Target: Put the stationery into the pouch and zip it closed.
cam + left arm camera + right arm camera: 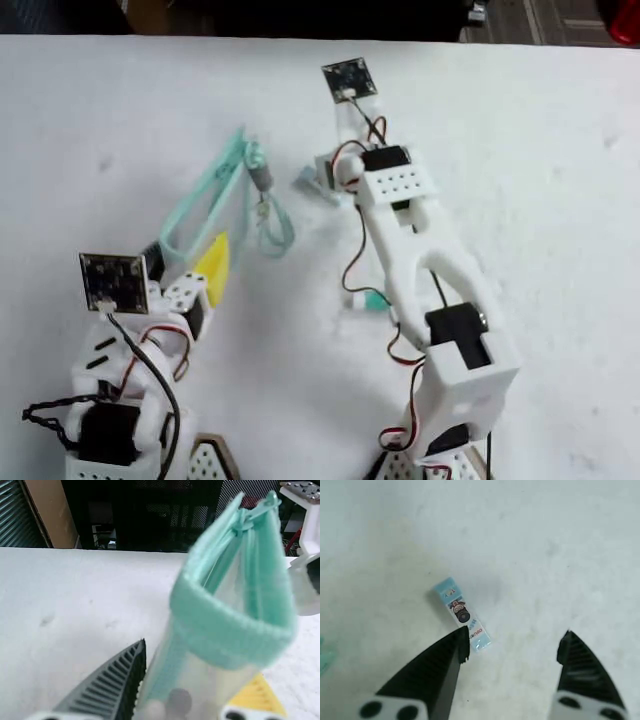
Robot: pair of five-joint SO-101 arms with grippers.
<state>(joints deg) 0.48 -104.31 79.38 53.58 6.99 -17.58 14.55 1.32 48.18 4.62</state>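
Note:
A clear pouch (205, 205) with a mint-green zipper edge is held tilted up off the white table, its mouth gaping open (235, 615). My left gripper (185, 257) is shut on the pouch's near end, one dark finger (117, 685) and one yellow finger (255, 700) on either side of it. A small light-blue eraser (462, 615) lies flat on the table. My right gripper (515, 642) hangs open just above it, one fingertip beside the eraser's end. In the high view the eraser (305, 180) sits right of the pouch's far end, next to the right gripper (325, 178).
A mint cord loop (275, 228) with a grey pull (262, 178) trails from the pouch's far end. A small teal item (373, 300) lies under the right arm. The table's far edge (200, 38) meets dark room clutter.

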